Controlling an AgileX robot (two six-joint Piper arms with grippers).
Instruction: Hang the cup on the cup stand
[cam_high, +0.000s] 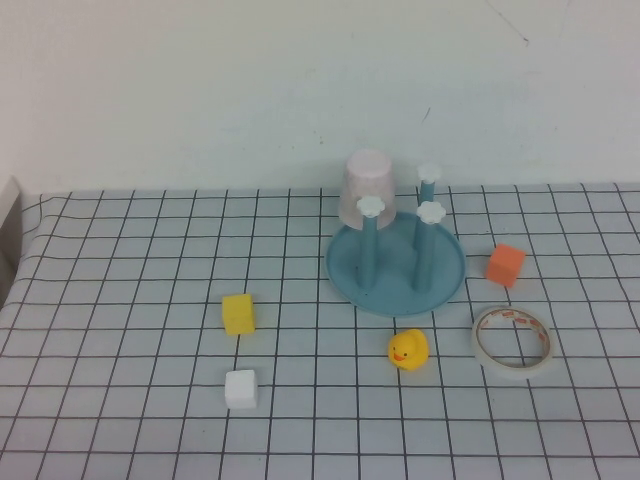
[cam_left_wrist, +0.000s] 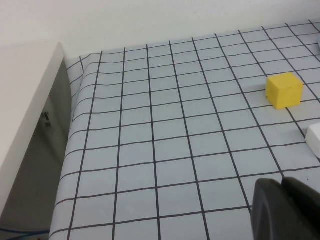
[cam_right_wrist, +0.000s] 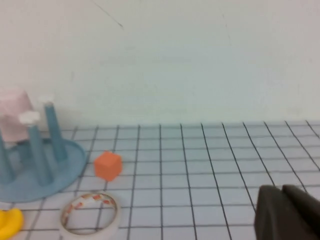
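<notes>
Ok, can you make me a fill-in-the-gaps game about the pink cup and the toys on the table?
1. The cup sits ______ on a back peg of the cup stand.
2. The toy in front of the stand is a yellow ______.
3. The cube right of the stand is ______.
4. Neither the left gripper nor the right gripper, both away from the stand, holds ______.

Missing words: upside down; duck; orange; anything
</notes>
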